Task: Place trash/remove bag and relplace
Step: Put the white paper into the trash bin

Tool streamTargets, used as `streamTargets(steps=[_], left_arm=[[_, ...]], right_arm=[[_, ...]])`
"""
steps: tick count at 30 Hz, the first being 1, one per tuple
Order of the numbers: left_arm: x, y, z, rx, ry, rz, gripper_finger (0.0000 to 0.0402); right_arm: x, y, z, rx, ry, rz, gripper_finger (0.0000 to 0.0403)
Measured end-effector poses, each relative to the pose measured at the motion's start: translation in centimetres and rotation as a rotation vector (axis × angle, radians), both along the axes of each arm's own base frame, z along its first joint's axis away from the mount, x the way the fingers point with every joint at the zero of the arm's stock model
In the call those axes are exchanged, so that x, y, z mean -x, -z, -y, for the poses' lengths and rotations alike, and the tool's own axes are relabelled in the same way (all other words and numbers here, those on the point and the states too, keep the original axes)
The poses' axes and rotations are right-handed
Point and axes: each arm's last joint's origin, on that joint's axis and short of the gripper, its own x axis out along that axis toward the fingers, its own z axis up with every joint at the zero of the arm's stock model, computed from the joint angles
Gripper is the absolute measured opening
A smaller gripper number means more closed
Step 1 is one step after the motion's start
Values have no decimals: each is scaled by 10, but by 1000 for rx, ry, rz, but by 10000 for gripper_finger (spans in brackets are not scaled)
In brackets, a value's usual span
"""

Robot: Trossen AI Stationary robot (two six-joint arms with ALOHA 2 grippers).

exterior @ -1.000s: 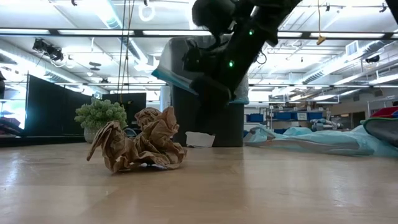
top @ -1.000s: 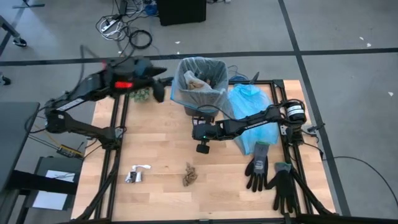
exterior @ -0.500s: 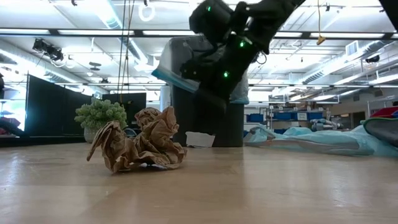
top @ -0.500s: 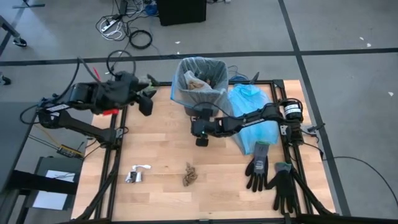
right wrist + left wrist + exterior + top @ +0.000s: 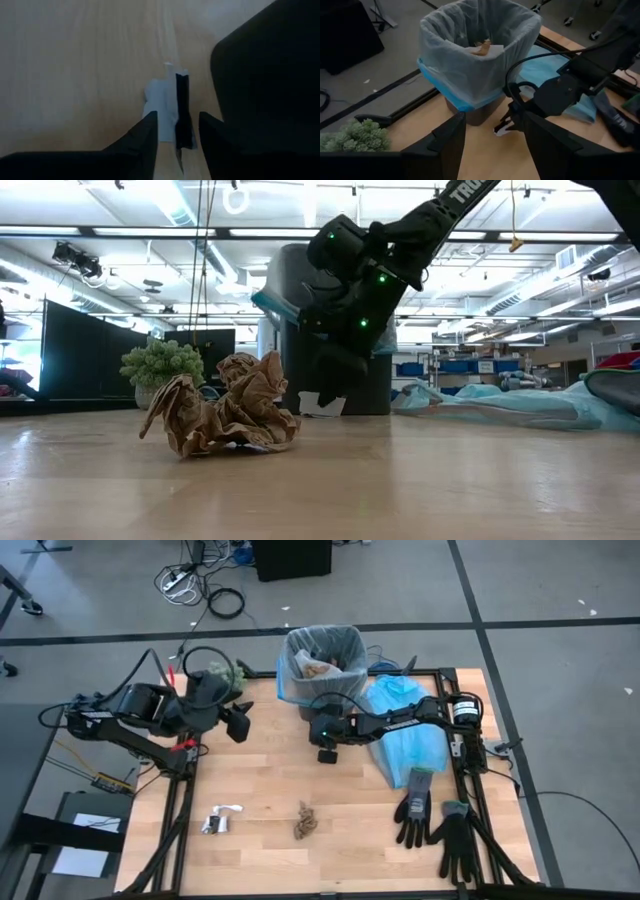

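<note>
Beside the bin [image 5: 323, 680], the right end effector [image 5: 327, 753] hangs with fingers parted, empty, over a white scrap [image 5: 162, 102] on the surface [image 5: 260, 790]; next it should lower and pinch; the left end effector [image 5: 240, 726] waits open.

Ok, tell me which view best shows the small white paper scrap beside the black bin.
Right wrist view: the small white paper scrap fills the centre. Left wrist view shows it partly hidden; low view only its edge; high view hides it.
</note>
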Motion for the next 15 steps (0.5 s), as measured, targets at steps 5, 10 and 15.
streamTargets(steps=[5,10,15], left_arm=[[-4,2,2,-8,-5,-11,207],[-7,3,2,-11,-9,-17,207],[-9,5,4,-1,-12,-14,207]], right_arm=[[0,1,-1,-58,-34,4,41],[1,2,-5,-136,-11,14,5],[4,-8,-24,-141,-24,0,1]])
